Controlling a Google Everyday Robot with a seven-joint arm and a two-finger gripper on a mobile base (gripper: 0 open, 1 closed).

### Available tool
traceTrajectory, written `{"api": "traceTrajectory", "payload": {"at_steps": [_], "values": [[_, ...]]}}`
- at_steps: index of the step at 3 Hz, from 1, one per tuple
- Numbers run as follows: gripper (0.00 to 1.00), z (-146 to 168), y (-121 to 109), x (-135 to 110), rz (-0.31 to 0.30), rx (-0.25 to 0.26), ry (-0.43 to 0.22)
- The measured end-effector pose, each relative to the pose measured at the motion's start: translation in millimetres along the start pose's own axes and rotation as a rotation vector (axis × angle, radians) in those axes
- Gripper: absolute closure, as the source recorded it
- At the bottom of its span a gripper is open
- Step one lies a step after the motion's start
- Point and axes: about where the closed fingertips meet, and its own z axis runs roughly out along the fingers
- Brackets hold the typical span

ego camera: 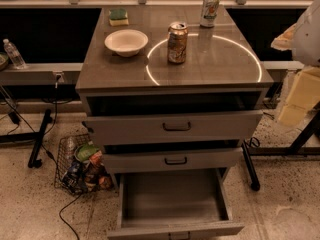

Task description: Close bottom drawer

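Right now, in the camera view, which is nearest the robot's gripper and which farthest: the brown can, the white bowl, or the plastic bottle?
The gripper sits at the right edge.
1. Brown can, middle of the cabinet top.
2. White bowl, left on that top.
3. Plastic bottle, far left, beyond the cabinet.

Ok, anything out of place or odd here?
All three drawers stand open: the bottom drawer is pulled far out and empty, the top drawer and middle drawer ajar. The gripper hangs at the right edge, clear of them.
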Motion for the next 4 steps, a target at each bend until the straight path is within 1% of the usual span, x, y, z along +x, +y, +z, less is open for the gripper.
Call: {"api": "traceTrajectory", "payload": {"at_steps": [1,2,3,4], "values": [[0.00,0,0,0,0.000,0.000,0.000],[0.00,14,-1,2,-0.029,0.003,-0.029],[0.00,62,5,14,-0.084,-0.028,-0.093],[0.00,148,24,40,-0.168,-0.104,-0.163]]}}
